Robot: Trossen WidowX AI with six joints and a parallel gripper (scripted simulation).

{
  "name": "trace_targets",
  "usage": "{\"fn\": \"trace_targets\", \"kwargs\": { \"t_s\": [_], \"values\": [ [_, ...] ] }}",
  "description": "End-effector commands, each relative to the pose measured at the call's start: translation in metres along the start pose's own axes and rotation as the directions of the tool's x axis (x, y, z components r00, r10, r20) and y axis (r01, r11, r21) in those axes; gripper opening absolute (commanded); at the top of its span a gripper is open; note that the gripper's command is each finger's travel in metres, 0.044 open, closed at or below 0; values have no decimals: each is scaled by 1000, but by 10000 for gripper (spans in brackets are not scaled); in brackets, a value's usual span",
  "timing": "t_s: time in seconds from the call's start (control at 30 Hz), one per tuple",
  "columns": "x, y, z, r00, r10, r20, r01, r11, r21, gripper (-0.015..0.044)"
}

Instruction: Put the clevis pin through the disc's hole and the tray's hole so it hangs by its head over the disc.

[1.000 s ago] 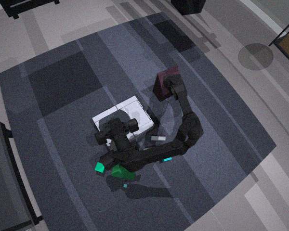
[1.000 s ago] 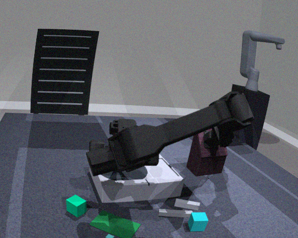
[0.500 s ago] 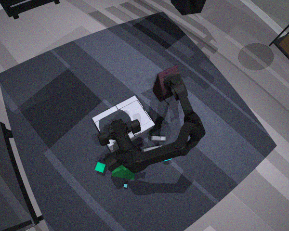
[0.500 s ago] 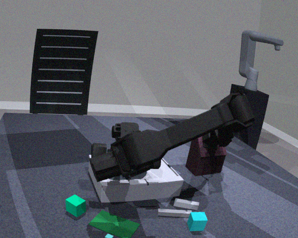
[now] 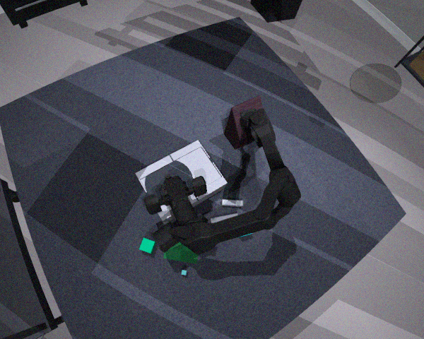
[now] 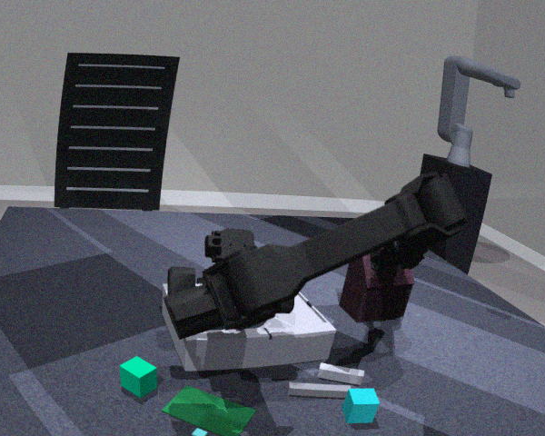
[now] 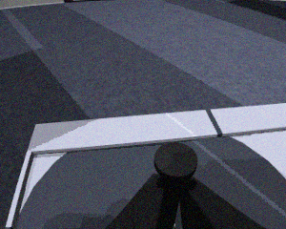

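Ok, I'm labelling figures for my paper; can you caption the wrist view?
The gripper grips the clevis pin by its head end, above the aluminium disc in the steel tray.

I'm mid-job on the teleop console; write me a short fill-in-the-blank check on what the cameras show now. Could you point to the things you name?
1. The gripper [image 7: 170,183] is shut on the ____.
2. The wide disc [image 5: 153,179] [image 7: 95,186] lies inside the rimmed ____.
3. In the exterior view, the flat sheet in front of the tray is coloured ____.
4. The dark red block [image 5: 244,105] [image 6: 357,300] stands beneath the arm's ____ in the top view, not its gripper.

Missing words: pin; tray; green; base
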State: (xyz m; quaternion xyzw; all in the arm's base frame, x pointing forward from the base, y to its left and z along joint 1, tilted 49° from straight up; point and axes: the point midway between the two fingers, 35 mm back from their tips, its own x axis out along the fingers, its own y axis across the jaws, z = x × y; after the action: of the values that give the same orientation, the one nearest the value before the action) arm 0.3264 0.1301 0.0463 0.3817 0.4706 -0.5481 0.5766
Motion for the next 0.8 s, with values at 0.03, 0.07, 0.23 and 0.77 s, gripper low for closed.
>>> {"fn": "trace_targets", "kwargs": {
  "t_s": [0.03, 0.07, 0.23, 0.77],
  "values": [
    [1, 0, -1, 1000, -1, -3, 1, 1000, 2, 0],
    [1, 0, -1, 1000, -1, -3, 1, 1000, 2, 0],
    [1, 0, -1, 1000, -1, -7, 1, 1000, 2, 0],
    [0, -1, -1, 1000, -1, -3, 1, 1000, 2, 0]
  ]
}}
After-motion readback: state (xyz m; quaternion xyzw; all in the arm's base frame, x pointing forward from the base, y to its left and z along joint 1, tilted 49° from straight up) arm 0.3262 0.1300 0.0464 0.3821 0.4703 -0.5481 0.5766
